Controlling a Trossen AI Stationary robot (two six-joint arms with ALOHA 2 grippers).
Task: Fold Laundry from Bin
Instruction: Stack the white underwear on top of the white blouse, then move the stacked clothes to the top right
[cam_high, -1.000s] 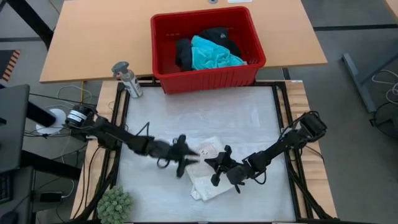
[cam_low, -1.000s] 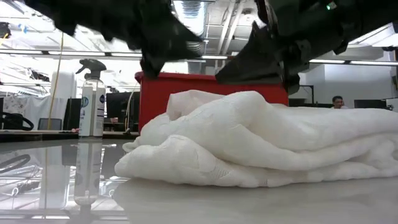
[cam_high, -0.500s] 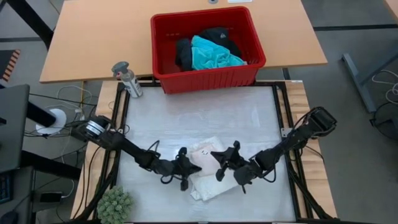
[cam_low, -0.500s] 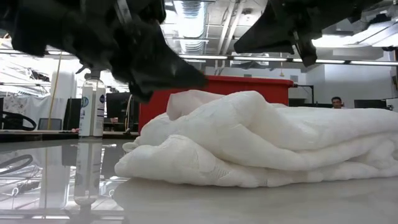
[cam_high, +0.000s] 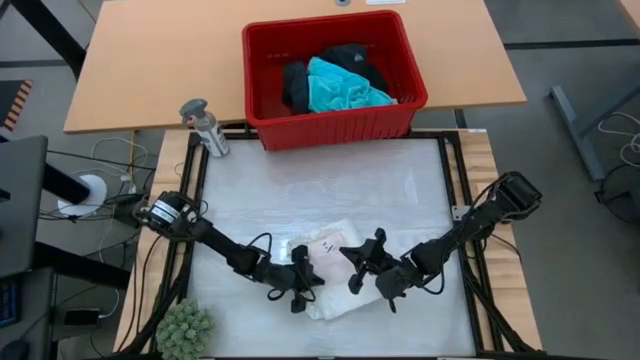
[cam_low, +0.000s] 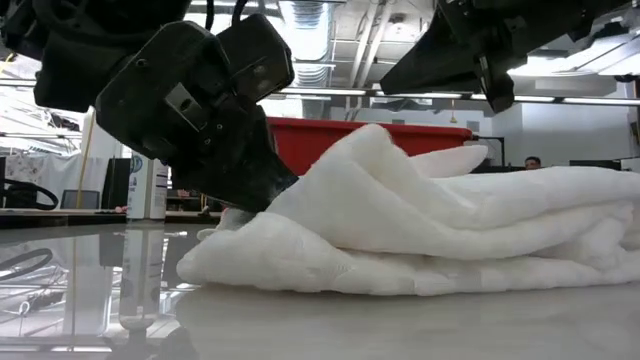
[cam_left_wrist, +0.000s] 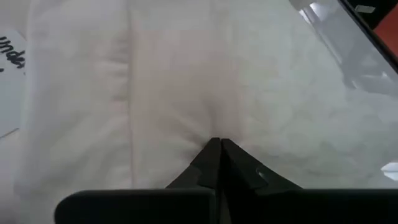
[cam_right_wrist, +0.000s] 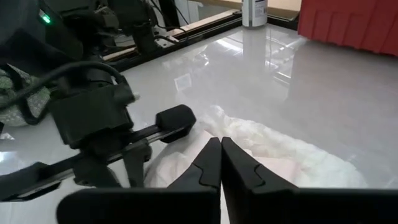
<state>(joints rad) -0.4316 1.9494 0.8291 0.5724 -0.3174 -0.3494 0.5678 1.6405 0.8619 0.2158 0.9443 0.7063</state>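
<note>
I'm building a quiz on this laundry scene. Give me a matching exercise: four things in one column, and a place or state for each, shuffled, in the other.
Things:
1. white garment
2. turquoise shirt
3. spray bottle
4. left gripper

Places or states:
A. inside the red bin
B. standing left of the bin
C. shut on a fold of cloth
D. bunched on the mat between both grippers

Pairs: 1-D, 2-A, 3-B, 4-C
</note>
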